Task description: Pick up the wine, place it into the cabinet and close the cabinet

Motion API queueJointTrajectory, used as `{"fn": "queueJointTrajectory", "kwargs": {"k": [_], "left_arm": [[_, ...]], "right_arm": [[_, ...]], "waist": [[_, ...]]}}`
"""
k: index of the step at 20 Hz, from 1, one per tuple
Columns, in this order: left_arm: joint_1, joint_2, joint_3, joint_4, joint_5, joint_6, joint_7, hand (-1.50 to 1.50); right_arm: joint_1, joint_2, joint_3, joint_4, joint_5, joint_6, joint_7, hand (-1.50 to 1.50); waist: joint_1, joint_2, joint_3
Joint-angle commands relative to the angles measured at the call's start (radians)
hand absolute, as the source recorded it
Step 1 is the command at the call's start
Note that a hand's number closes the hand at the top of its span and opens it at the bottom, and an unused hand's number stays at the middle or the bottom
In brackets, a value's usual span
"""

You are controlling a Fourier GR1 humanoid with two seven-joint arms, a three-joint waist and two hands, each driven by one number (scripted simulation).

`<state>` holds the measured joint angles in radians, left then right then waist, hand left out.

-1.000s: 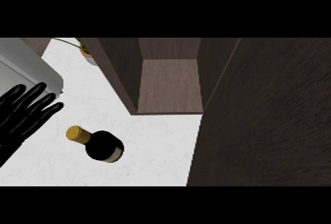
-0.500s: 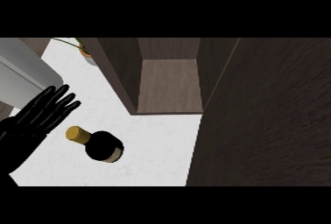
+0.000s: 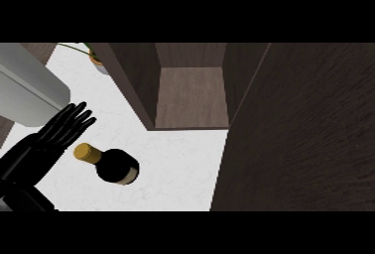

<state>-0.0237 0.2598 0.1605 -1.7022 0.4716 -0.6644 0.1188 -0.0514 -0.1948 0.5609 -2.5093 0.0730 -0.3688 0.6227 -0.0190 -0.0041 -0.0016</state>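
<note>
The wine bottle (image 3: 111, 166) stands on the white counter (image 3: 176, 168), seen from above: dark body, gold cap at its upper left. My left hand (image 3: 53, 140) comes in from the lower left, open with straight fingers pointing up and right. It lies just left of the bottle's cap, its fingertips (image 3: 79, 115) a little above it, and whether it touches I cannot tell. The dark wood cabinet (image 3: 189, 94) stands open behind the bottle, its inside bare. My right hand is out of the picture.
The cabinet's open door (image 3: 307, 134) fills the right side as a large dark panel. A grey rounded body (image 3: 28, 89) lies at the upper left, above my hand. A small plant (image 3: 96, 58) stands at the back, left of the cabinet wall.
My left hand has moved right and forward along the counter, from the left edge to beside the bottle's cap. The bottle has not moved.
</note>
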Motion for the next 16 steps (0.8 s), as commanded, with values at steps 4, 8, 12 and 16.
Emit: {"fn": "queueJointTrajectory", "kwargs": {"k": [4, 8, 12, 16], "left_arm": [[0.0, -0.009, 0.016, 0.134, -0.134, -0.064, -0.14, -1.5], [0.02, -0.03, 0.009, 0.214, -0.222, -0.07, -0.217, -1.5], [-0.091, 0.008, 0.035, 0.403, -0.282, -0.111, -0.319, -1.5], [-0.067, -0.022, 0.009, 0.391, -0.349, -0.069, -0.358, -1.5]], "right_arm": [[0.033, -0.062, -0.004, -0.206, 0.083, -0.012, 0.079, -1.5], [0.056, -0.078, 0.072, -0.222, 0.133, -0.047, 0.065, -1.5], [0.034, -0.071, 0.043, -0.15, 0.106, -0.065, 0.022, -1.5], [0.034, -0.102, 0.096, -0.231, 0.152, -0.084, 0.091, -1.5]], "waist": [[0.003, 0.001, 0.001], [-0.007, -0.002, 0.0], [-0.004, 0.003, 0.0], [-0.006, -0.002, -0.001]]}}
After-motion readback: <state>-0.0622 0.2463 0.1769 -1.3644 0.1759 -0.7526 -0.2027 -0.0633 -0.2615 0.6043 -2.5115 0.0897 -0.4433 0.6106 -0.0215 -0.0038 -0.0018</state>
